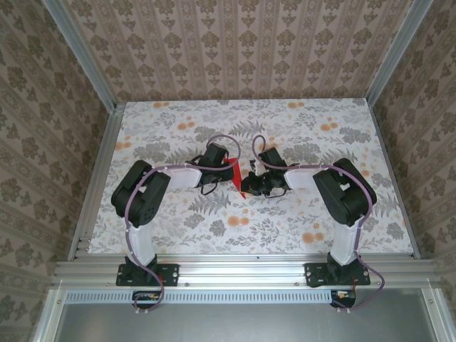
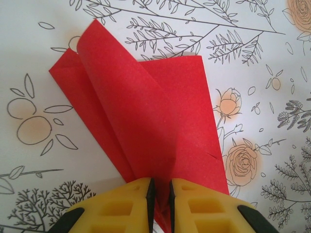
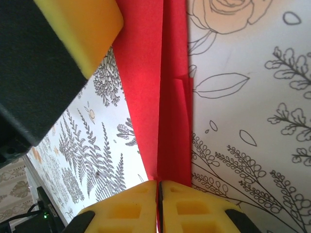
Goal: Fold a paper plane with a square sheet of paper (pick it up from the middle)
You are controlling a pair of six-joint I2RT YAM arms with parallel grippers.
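The red paper (image 1: 231,175) is near the middle of the worktop (image 1: 306,217), and both arms reach in to that same spot. The left arm's fingers (image 2: 162,184) are nearly shut, with only a thin gap. The narrow end of the paper is pinched in that gap. The right arm's fingers (image 3: 159,187) are pressed close together too, and they pinch an edge of the paper. So both arms hold the one sheet. I cannot tell if the paper touches the worktop or hangs just above it.

The paper is not a flat square. It has folds in it, and layers lie over each other. From the left wrist it looks wide at the far end and thin at the fingers. One big flap (image 2: 121,92) curls up and is not pressed flat. From the right wrist a long straight crease runs down it.

I think the job is partway done. Some folds are made, but it does not look like a slim pointed plane yet. The loose flap needs to be pressed down, and I think the wings are left to fold.
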